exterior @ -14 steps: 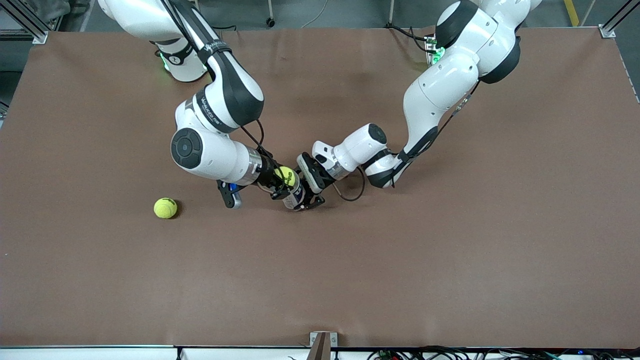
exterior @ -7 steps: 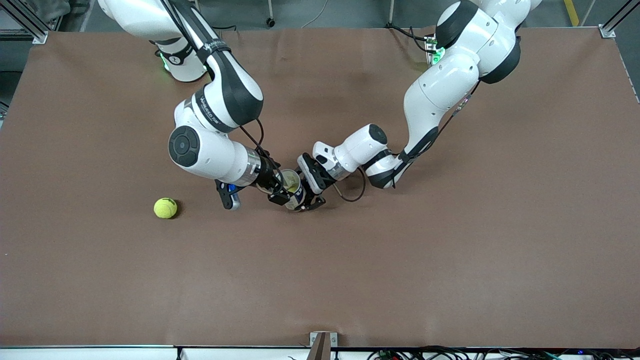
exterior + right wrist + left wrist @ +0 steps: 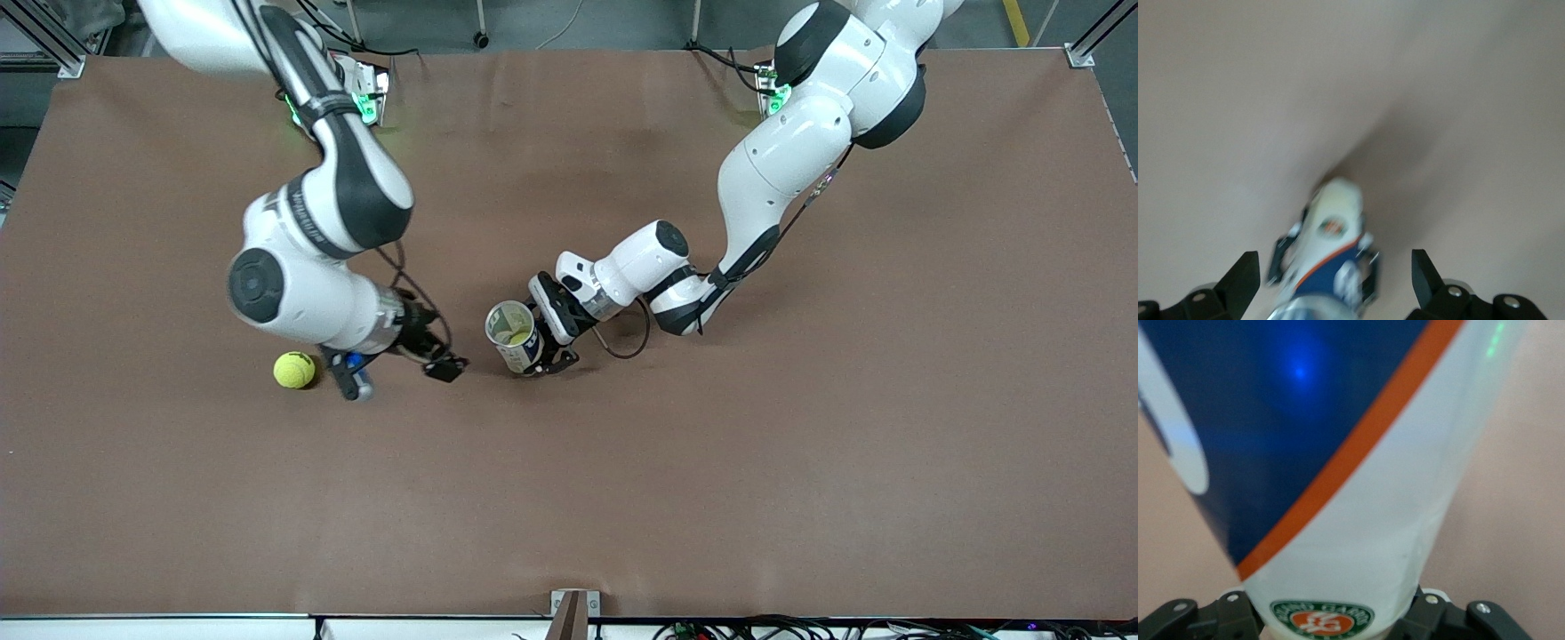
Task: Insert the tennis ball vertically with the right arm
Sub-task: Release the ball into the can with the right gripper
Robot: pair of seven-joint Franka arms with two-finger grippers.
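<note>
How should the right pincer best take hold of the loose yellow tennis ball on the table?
Grip the yellow felt tennis ball across its widest middle, coming straight down from above. It is round, lies free on the brown table, and the open right pincer is beside it.

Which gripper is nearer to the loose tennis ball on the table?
Right. The right gripper, open and empty, is over the table between the tennis ball and the can. The left gripper is shut on the can, toward the left arm's end.

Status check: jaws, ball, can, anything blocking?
Right gripper open, empty, over the table beside the can. Left gripper clamped on can, upright. Ball inside can. Second ball loose near right arm.
</note>
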